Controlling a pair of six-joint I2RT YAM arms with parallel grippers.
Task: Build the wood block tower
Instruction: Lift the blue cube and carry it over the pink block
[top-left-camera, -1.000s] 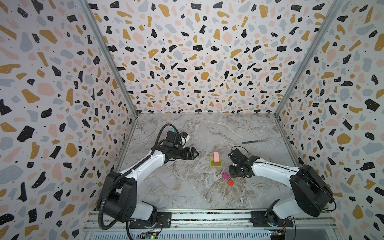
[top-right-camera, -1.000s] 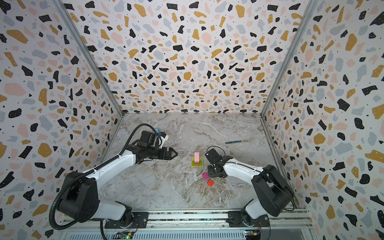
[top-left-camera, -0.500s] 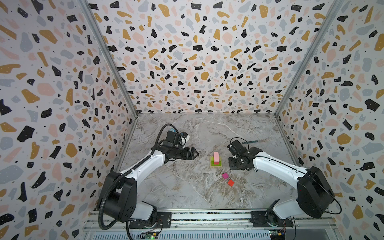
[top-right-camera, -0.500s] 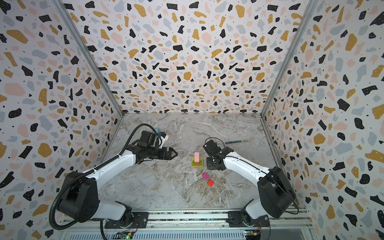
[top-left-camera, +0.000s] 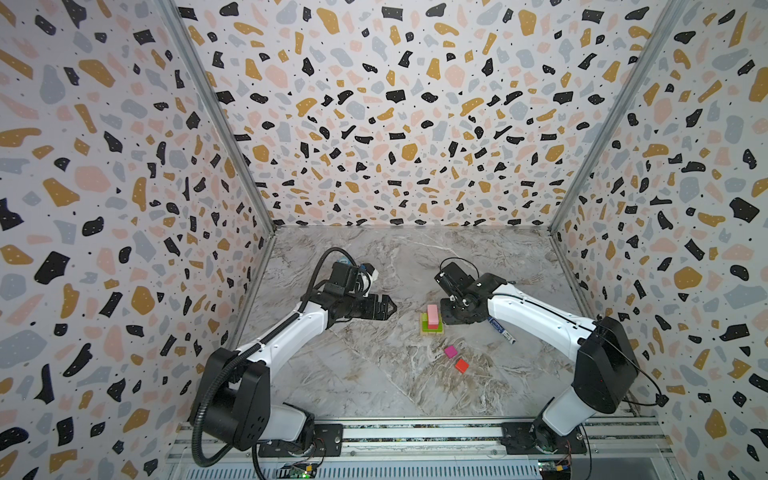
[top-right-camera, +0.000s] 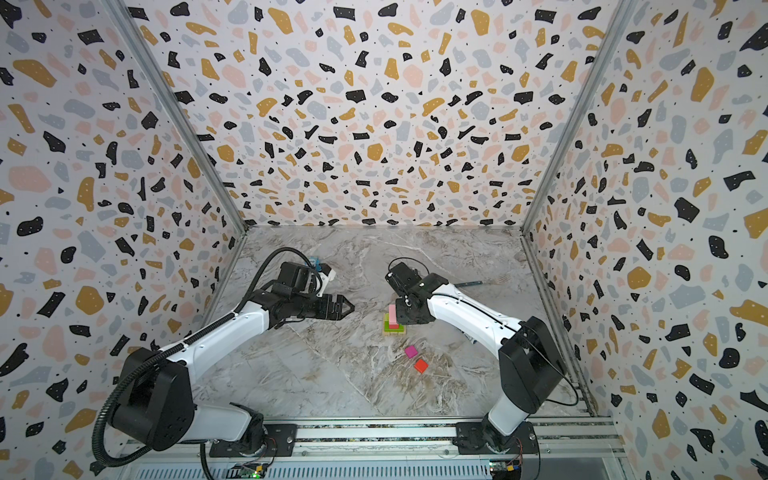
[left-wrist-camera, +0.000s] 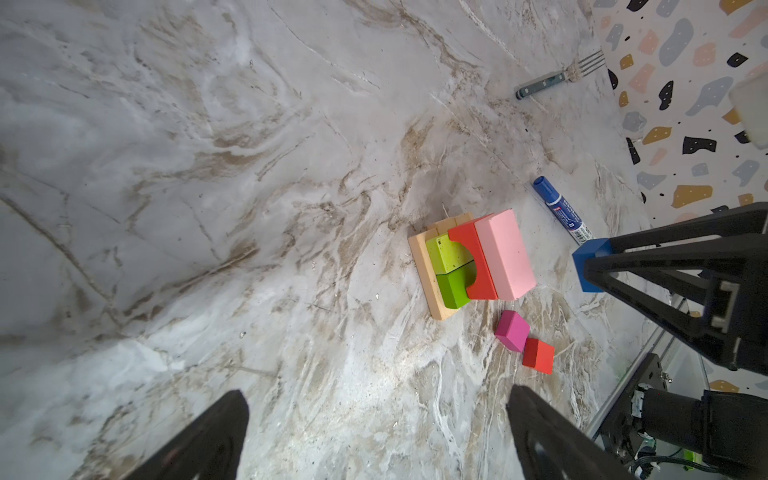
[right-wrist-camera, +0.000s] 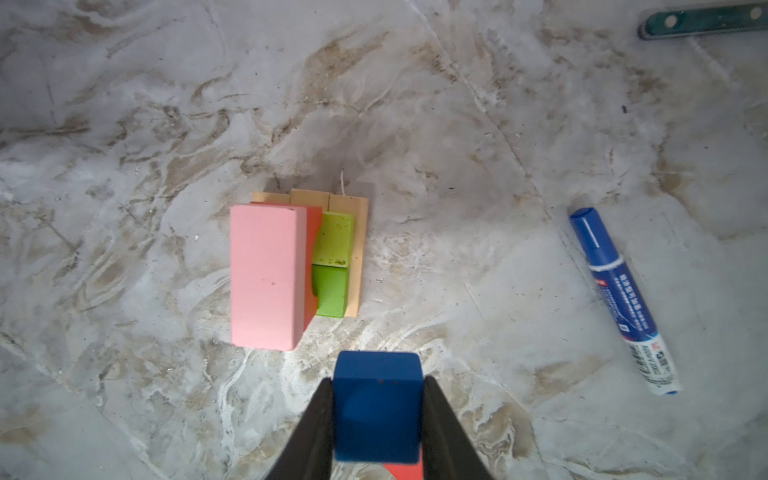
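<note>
The tower (top-left-camera: 432, 322) stands mid-table and serves as the fixed mark: three tan oblongs (right-wrist-camera: 309, 196) lie side by side as its base, two green blocks (right-wrist-camera: 332, 266) sit on them, and one red arched piece (left-wrist-camera: 471, 266) and one pink oblong (left-wrist-camera: 505, 253) rest on top, touching each other. That makes seven blocks in the stack. The right gripper (right-wrist-camera: 377, 382) hangs just beside the tower on its pink side, its jaws clamped on one blue cube (right-wrist-camera: 376, 405), which is apart from the stack. In both top views the gripper's black body hides this cube. Further out on that same side lies one blue-capped marker pen (right-wrist-camera: 623, 299), partly covered by the right arm in a top view (top-left-camera: 503, 330). One fork (left-wrist-camera: 557, 79) lies well beyond it, near the wall. Two loose cubes sit near the tower on the side toward the arms' bases — one magenta cube (top-left-camera: 450, 352) and one orange-red cube (top-left-camera: 461, 365), just beside each other, the magenta one nearer the stack. The left gripper (top-left-camera: 390, 308) hovers on the opposite side of the tower from the right one, well apart from it, with its jaws spread wide and holding nothing; its two fingertips (left-wrist-camera: 224, 419) frame the left wrist view. In all there are ten blocks — seven stacked, one held, two loose.
</note>
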